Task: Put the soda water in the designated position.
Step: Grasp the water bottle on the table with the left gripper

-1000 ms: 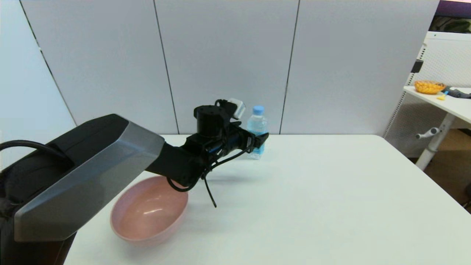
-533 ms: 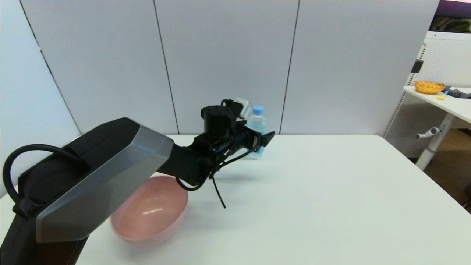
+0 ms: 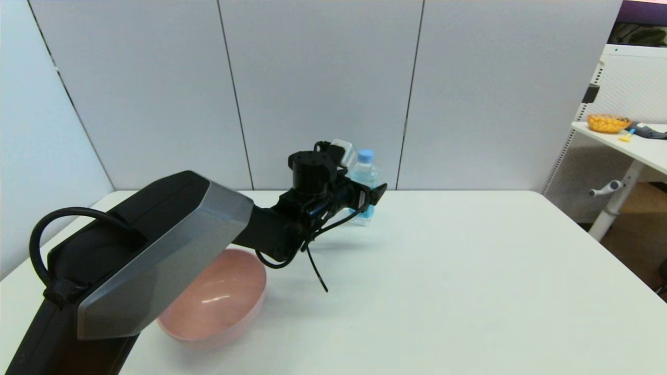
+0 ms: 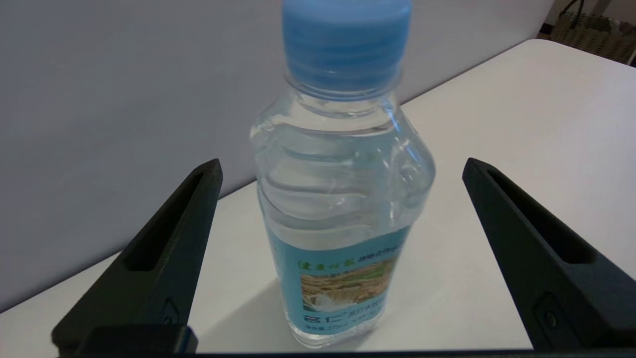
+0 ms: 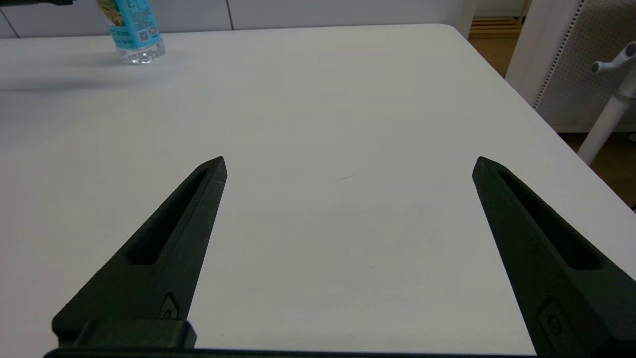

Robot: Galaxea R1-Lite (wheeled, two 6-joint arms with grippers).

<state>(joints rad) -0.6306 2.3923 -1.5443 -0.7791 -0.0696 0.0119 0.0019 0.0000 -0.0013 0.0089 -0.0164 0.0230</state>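
Soda water bottle stands upright near the back edge of the white table, beyond the pink bowl. Left gripper sits level with the bottle's shoulder, fingers spread wide on either side, not touching. Best play, I'd say: ease forward until the body sits deep between the fingers, then close on the label band, below the taper. Right gripper waits open, well apart from the bottle.
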